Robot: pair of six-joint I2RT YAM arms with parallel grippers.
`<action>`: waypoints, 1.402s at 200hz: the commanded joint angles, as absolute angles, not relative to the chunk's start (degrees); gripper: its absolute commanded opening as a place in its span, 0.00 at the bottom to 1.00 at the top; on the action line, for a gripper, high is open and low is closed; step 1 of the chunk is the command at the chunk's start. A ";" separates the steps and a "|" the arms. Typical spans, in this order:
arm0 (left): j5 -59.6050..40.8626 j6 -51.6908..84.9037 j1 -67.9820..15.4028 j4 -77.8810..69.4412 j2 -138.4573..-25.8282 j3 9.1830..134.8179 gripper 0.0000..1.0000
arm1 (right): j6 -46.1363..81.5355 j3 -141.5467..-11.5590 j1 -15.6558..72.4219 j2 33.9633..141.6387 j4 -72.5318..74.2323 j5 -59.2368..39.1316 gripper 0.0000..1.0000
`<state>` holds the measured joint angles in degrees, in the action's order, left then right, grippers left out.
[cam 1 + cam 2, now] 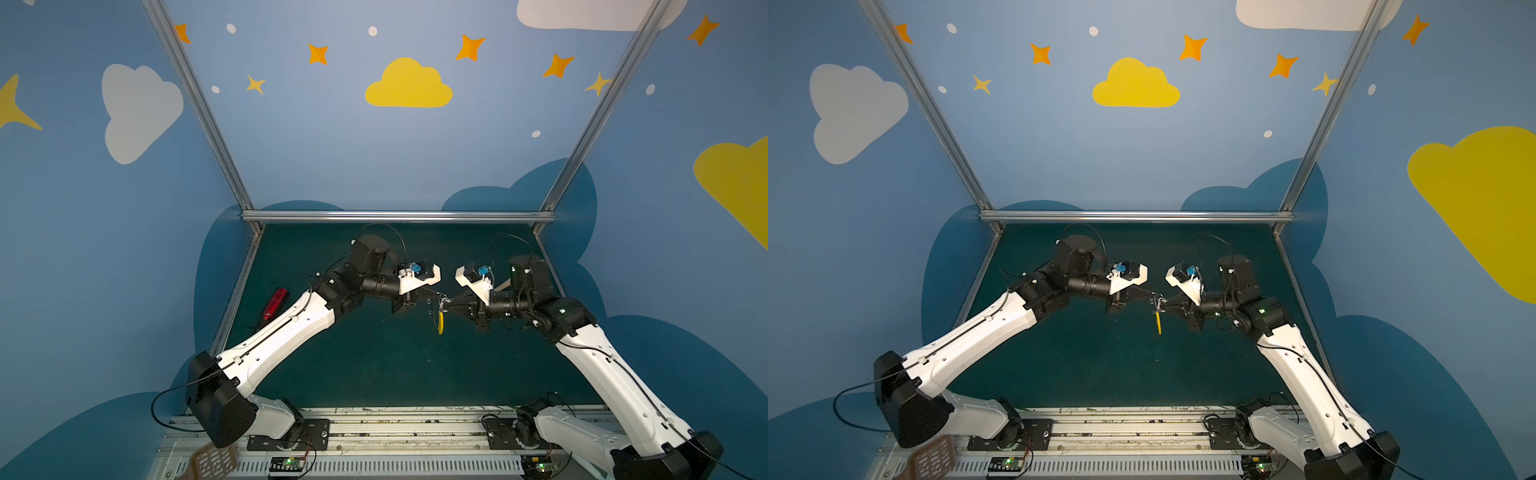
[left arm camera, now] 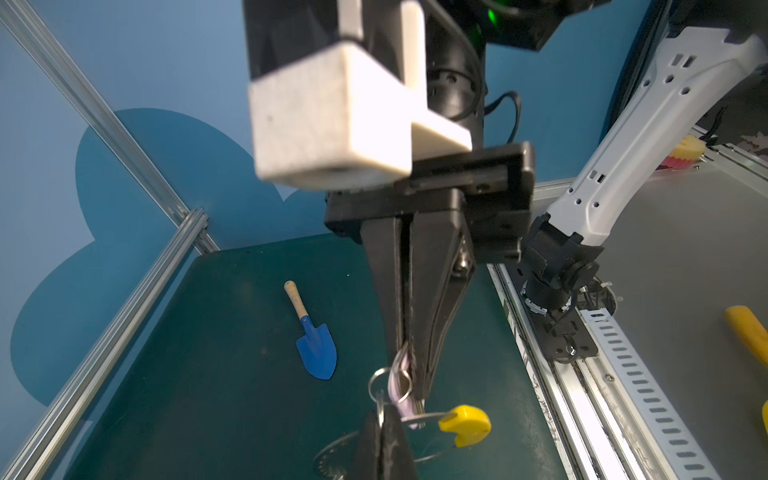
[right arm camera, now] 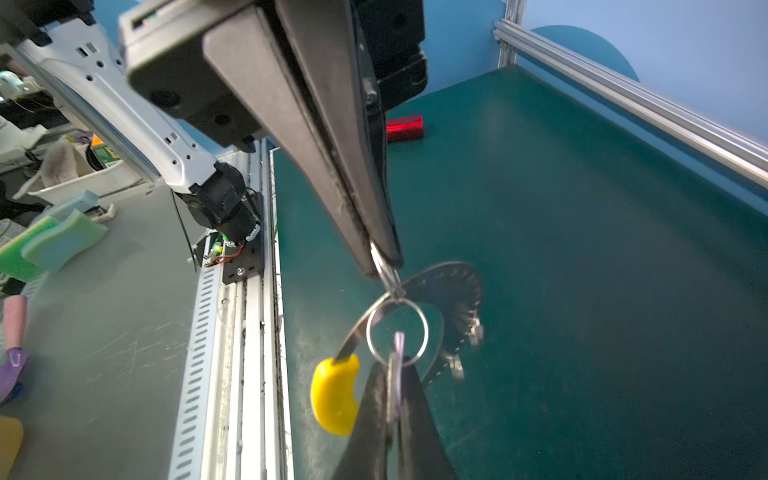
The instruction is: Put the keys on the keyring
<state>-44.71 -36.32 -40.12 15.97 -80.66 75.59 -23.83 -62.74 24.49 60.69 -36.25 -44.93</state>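
Tightly, left jaws clamp silver loop, right jaws pinch keys, metal blade visible, keyring blurred

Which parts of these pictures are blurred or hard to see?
Left wrist view: the white mount close to the lens is out of focus, the shovel sharp. Right wrist view: the keyring is smeared at its small loops. Both top views: the keyring is tiny against the dark table; the posts splay with the wide lens.
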 commanded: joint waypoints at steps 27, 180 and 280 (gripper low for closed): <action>-45.32 -36.90 -39.55 17.18 -79.52 74.53 0.03 | -30.33 -68.64 26.43 63.89 -49.22 -33.87 0.00; -39.59 -27.80 -35.51 7.26 -80.38 59.79 0.16 | -32.90 -71.30 36.61 75.20 -40.55 -19.72 0.00; -19.25 -15.35 -26.23 -0.42 -60.60 42.27 0.48 | -38.82 -86.66 43.77 95.02 -52.36 -24.67 0.00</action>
<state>-26.81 -19.09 -28.18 1.65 -64.01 43.35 -36.60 -80.73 42.72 93.38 -46.04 -21.74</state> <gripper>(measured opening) 0.461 0.070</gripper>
